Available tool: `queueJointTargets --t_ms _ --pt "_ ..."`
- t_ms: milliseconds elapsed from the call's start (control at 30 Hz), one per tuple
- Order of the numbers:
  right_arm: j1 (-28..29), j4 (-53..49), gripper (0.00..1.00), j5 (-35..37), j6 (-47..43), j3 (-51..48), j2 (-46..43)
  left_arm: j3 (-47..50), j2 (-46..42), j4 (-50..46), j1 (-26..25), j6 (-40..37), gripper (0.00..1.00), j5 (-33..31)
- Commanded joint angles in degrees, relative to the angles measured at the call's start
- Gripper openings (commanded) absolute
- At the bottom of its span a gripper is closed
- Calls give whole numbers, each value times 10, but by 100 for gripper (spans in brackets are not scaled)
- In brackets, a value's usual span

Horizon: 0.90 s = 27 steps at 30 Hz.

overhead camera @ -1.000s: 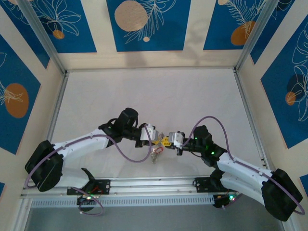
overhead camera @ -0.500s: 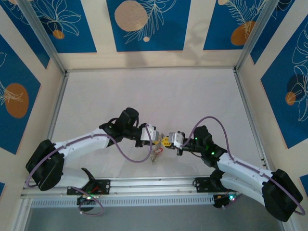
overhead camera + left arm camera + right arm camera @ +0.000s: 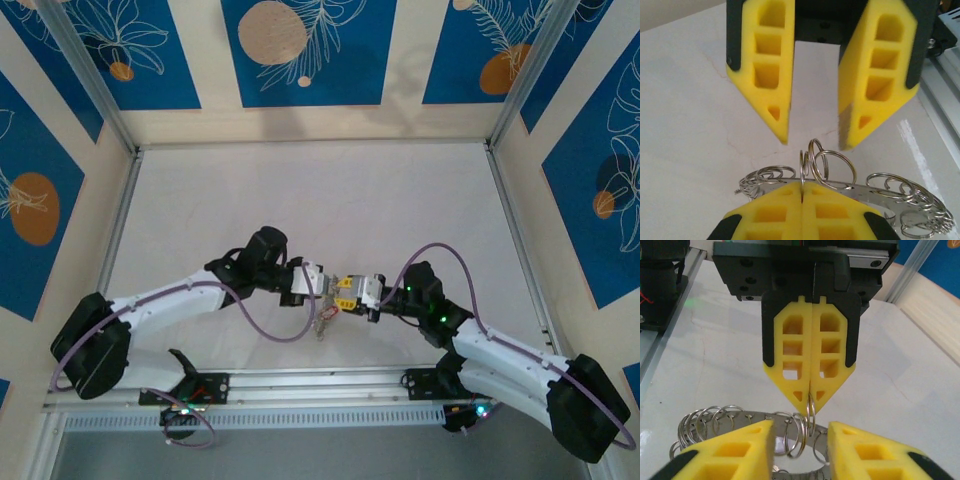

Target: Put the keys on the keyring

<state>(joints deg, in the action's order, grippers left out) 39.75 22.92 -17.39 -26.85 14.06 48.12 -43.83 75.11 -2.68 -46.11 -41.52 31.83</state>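
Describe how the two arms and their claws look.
The left arm and right arm have white links, black joints and a looping purple cable each. The left claw and right claw have black bodies and yellow wedge-shaped fingers with cut-out cells.

round grey metal keyring [image 3: 865, 191]: glossy, smooth, silvery wire loops | yellow cellular gripper fingers [image 3: 767, 56]: matt plastic | white tabletop [image 3: 690, 125]: matt, faintly cracked

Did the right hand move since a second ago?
No. The right hand stayed in place by the left hand holding the keyring, and its fingers opened.
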Motion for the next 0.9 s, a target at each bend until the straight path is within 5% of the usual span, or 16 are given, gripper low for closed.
queueJointTargets --t_ms 0,433,633,667,800,867 --pt "4 -1 36 -6 -17 -5 -18 3 -35 15 -6 -4 0 -26" --pt "5 49 44 -71 -52 -11 -40 -29 -103 -99 -16 -95 0 -105" --pt "5 48 43 -84 -56 26 3 -53 -107 -142 -16 -112 0 -89" --pt "6 56 41 -82 -54 28 12 -51 -108 -139 -16 -112 0 -89" --pt "2 25 5 -69 -61 53 22 -43 -115 -131 -16 -118 0 -89" --pt "-4 24 0 -76 -59 58 27 -46 -114 -139 -16 -125 0 -87"
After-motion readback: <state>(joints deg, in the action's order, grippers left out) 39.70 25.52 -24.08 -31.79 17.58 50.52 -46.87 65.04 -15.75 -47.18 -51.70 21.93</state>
